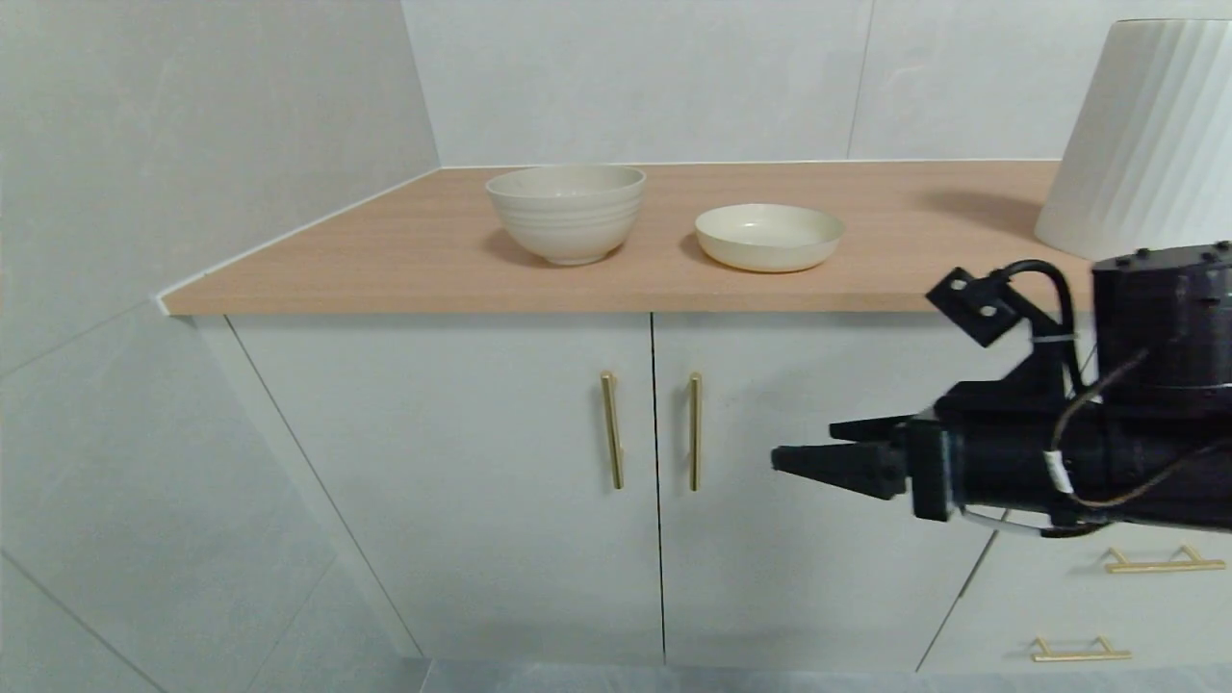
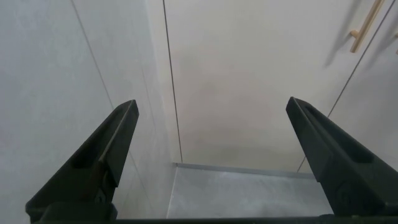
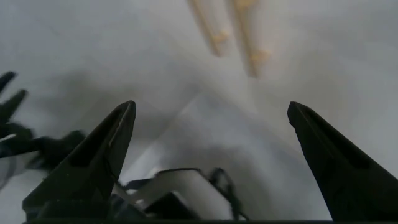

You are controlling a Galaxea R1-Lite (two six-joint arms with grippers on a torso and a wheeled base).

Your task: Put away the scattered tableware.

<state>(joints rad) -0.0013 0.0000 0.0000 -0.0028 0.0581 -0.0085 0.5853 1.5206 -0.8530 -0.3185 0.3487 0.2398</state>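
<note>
Two cream dishes stand on the wooden countertop (image 1: 404, 250): a deep ribbed bowl (image 1: 566, 212) to the left and a shallow bowl (image 1: 769, 236) to its right. My right gripper (image 1: 807, 445) hangs below counter height in front of the right cabinet door, pointing left toward the gold handles (image 1: 694, 432), apart from both dishes. In the right wrist view this gripper (image 3: 210, 109) is open and holds nothing, with the handles (image 3: 211, 28) blurred ahead. My left gripper (image 2: 211, 102) is open too, low by the cabinet's left side, facing the door and floor.
A white ribbed lamp shade (image 1: 1145, 135) stands on the counter's right end. Tiled walls close off the left and back. The two cabinet doors are shut, the left one's handle (image 1: 612, 430) beside the seam. Drawers with gold handles (image 1: 1165, 560) sit at lower right.
</note>
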